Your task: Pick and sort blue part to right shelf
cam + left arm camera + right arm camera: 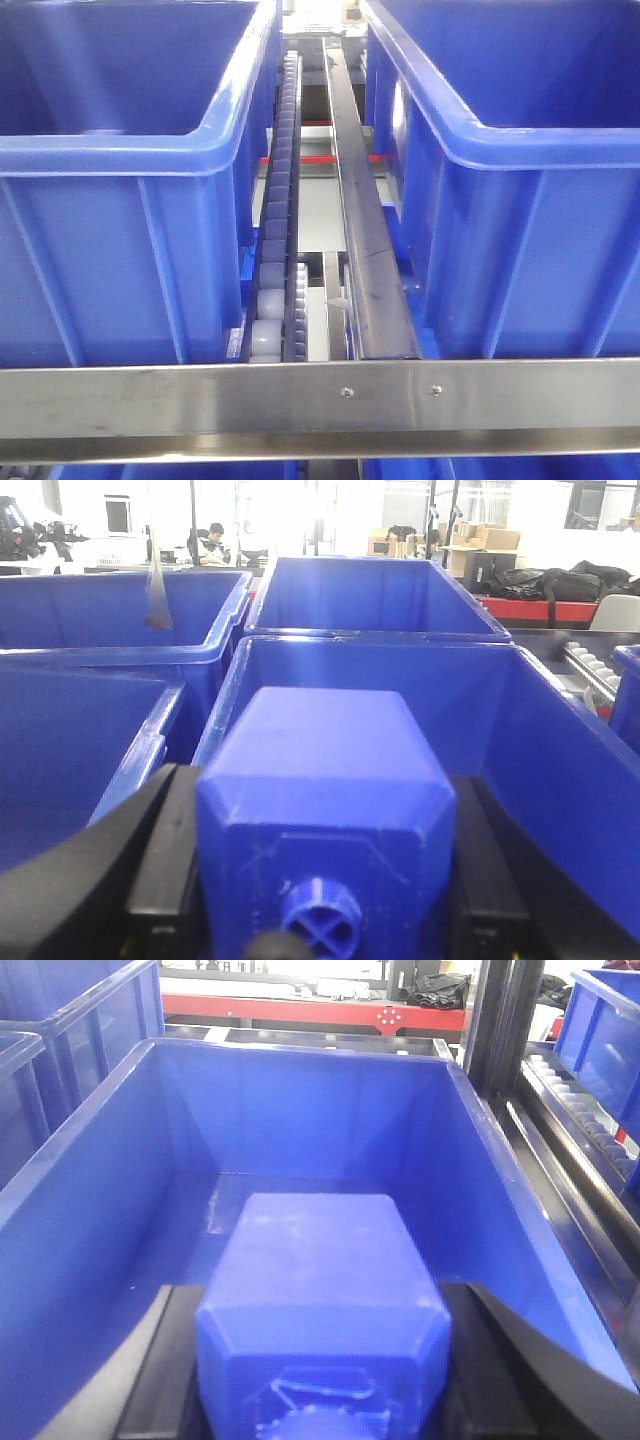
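From the front view, two big blue bins (pixel 120 180) are sitting side by side on the right shelf (pixel 320 395). A white roller track (pixel 275 250) and a dark rail (pixel 370 270) are running between them. A shiny steel bar is crossing the bottom. No arm or part is showing here.

In the left wrist view, the left gripper (pixel 325 880) is squeezing a blue part (pixel 325 800) between its black fingers (pixel 165 870). The round cap is pointing at the camera. The part is hanging over an open blue bin (pixel 540 730), near its front edge. More bins are standing behind. Far back, a person is sitting in a bright workroom with boxes and bags.

In the right wrist view, the right gripper (pixel 320 1360) is also clamping a blue part (pixel 320 1290). It is hovering above a deep blue bin (pixel 90 1180) whose floor looks bare. Another roller track (pixel 575 1110) is lying at the right, and a red frame (pixel 300 1010) is showing behind.

I think the picking is done. What is left is letting go, so both parts drop into the bins.
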